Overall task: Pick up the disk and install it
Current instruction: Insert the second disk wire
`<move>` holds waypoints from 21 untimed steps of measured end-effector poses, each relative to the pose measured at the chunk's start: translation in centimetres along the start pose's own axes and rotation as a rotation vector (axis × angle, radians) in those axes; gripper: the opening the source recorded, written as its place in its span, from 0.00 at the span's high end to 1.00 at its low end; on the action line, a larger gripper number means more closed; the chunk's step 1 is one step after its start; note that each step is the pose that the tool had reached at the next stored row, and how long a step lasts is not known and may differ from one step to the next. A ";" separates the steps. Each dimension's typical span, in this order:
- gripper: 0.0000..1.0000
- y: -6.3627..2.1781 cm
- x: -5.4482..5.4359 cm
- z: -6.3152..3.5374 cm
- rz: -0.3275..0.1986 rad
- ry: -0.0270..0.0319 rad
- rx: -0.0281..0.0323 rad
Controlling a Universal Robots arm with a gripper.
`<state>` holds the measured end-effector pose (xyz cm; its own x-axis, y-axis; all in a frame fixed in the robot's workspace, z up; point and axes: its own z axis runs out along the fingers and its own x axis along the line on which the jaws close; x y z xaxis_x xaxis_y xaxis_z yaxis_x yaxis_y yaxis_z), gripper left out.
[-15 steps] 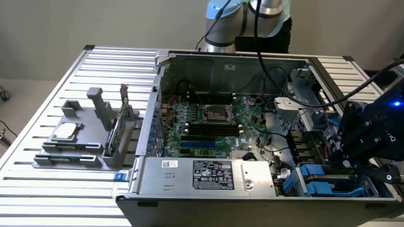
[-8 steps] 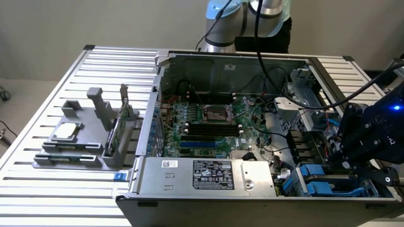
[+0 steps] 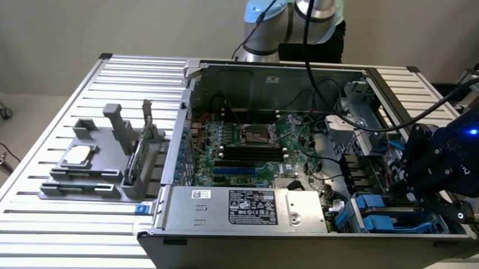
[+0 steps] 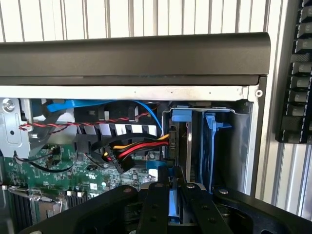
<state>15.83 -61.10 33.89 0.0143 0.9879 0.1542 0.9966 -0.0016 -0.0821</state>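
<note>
My gripper hangs over the drive bays at the corner of the open computer case. Its two black fingers are shut on a thin blue strip, the edge of the disk in its blue carrier, seen edge-on. Just beyond the fingertips stand blue carrier rails and a silver edge-on slot in the bay. In the exterior view the gripper sits low at the exterior view's right, above the blue bay parts.
Red, yellow and black power cables and a blue cable run beside the bay. Motherboard and power supply fill the case. A grey fixture holding a silver chip and a green card stands at the exterior view's left.
</note>
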 end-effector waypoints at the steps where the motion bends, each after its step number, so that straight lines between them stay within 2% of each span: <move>1: 0.84 0.02 -0.1 0.03 0.000 0.0033 0.0001; 4: 0.84 0.05 -0.3 0.18 -0.002 0.0130 0.0004; 6: 0.84 0.06 -0.4 0.25 -0.002 0.0157 0.0004; 13: 0.82 0.06 -0.4 0.23 -0.002 0.0161 0.0007; 14: 0.76 0.06 -0.4 0.18 -0.002 0.0165 0.0007; 15: 0.76 0.00 -0.5 0.11 -0.002 0.0171 0.0007; 17: 0.76 -0.37 -0.5 0.02 -0.002 0.0178 0.0007; 21: 0.76 -1.69 -0.5 -0.24 -0.002 0.0174 0.0007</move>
<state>14.15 -61.60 34.19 0.0138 0.9851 0.1715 0.9966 0.0004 -0.0825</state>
